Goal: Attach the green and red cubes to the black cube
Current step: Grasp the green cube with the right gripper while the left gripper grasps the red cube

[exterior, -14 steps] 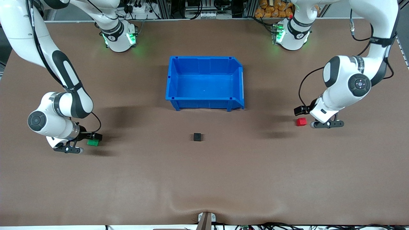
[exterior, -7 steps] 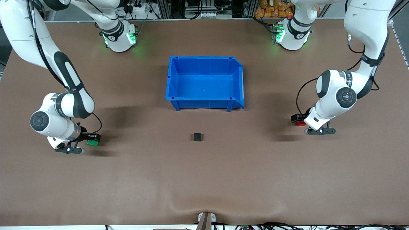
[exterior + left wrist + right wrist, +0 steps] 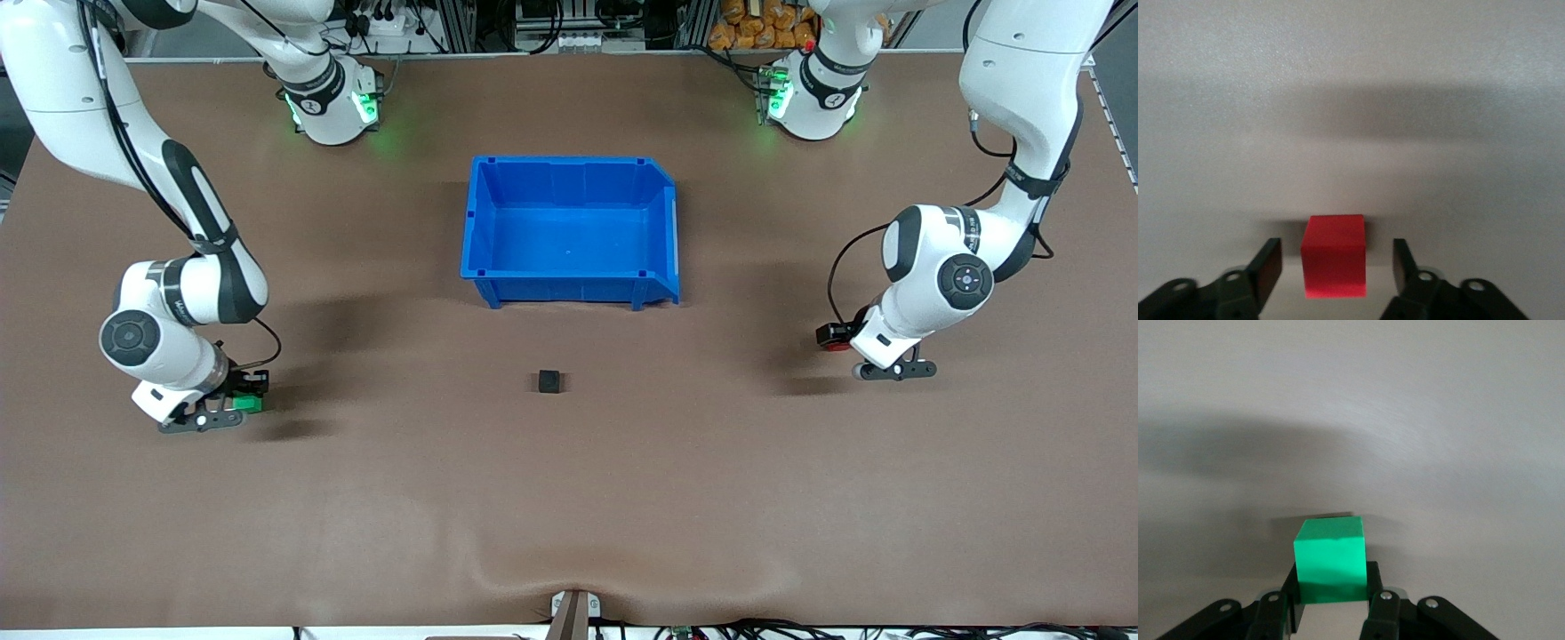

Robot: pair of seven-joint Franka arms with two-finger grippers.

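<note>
The black cube (image 3: 550, 381) sits alone on the brown table, nearer to the front camera than the blue bin. My right gripper (image 3: 242, 397) is down at the table toward the right arm's end and is shut on the green cube (image 3: 248, 404). In the right wrist view the green cube (image 3: 1331, 565) is pinched between the two fingers (image 3: 1372, 581). My left gripper (image 3: 833, 339) is low at the left arm's end, open, with the red cube (image 3: 836, 347) between its jaws. In the left wrist view the red cube (image 3: 1335, 263) stands apart from both fingers (image 3: 1269, 265).
An empty blue bin (image 3: 569, 268) stands mid-table, farther from the front camera than the black cube. Both arm bases stand along the table's back edge. Bare brown table surrounds the black cube.
My left gripper moved in over the red cube and now straddles it. My right gripper closed on the green cube. The black cube has not moved.
</note>
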